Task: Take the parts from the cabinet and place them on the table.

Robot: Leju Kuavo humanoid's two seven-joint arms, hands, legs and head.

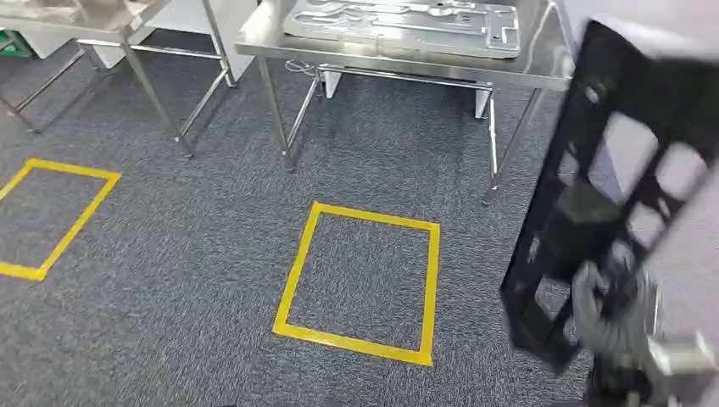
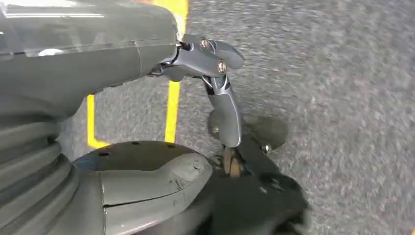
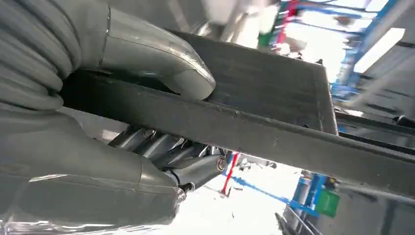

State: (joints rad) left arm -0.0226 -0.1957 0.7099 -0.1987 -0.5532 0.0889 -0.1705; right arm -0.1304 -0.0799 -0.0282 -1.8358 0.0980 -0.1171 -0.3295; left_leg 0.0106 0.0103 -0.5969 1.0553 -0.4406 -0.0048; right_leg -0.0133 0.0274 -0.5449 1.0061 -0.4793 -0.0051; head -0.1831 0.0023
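In the head view, a large black openwork frame part (image 1: 593, 203) stands nearly upright at the right edge. My right hand (image 1: 612, 312) grips its lower end. In the right wrist view, that hand (image 3: 98, 147) wraps a black bar of the part (image 3: 284, 139), with the thumb (image 3: 161, 58) pressed on one side and the fingers curled under the other. My left hand (image 2: 195, 58) hangs over the grey carpet with its fingers apart and nothing in it. Ahead stands a steel table (image 1: 381, 58) with a clear moulded plastic tray (image 1: 407, 21) lying on it.
A second steel table (image 1: 93, 24) stands at the far left. Two yellow tape squares mark the grey carpet, one in the middle (image 1: 360, 280) and one at the left (image 1: 51, 216). Table legs (image 1: 275, 114) stand on the carpet beyond the squares.
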